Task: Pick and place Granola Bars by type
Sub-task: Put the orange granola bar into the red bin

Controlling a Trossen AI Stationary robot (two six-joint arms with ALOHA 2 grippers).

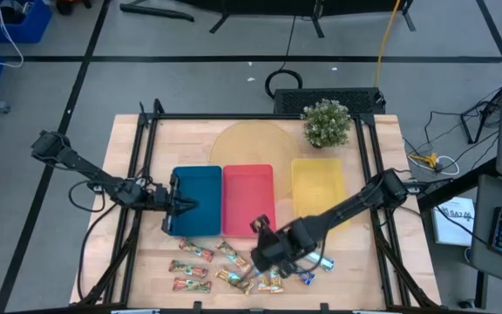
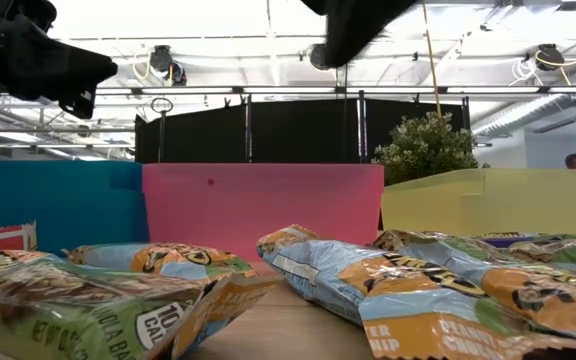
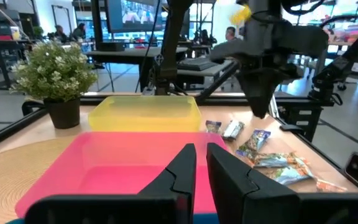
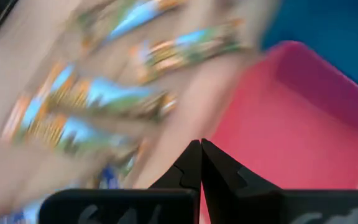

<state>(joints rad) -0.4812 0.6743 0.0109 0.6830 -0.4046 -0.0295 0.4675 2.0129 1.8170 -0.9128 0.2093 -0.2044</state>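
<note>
Several granola bars (image 1: pixel 234 270) lie loose on the wooden table near its front edge: red-green ones (image 1: pixel 190 269) to the left, orange-gold ones (image 1: pixel 232 255) in the middle, blue-silver ones (image 1: pixel 314 263) to the right. My right gripper (image 4: pixel 201 144) hangs above them by the red tray's (image 1: pixel 248 196) near edge, slanting down, shut and holding nothing. My left gripper (image 3: pixel 201 163) stands level over the blue tray's (image 1: pixel 196 199) left edge, with a narrow gap between its fingers and nothing in it.
A yellow tray (image 1: pixel 317 187) lies right of the red one. Behind the trays are a round wooden mat (image 1: pixel 242 144) and a potted plant (image 1: pixel 325 122). Black rails (image 1: pixel 142 174) run along the table's left and right sides.
</note>
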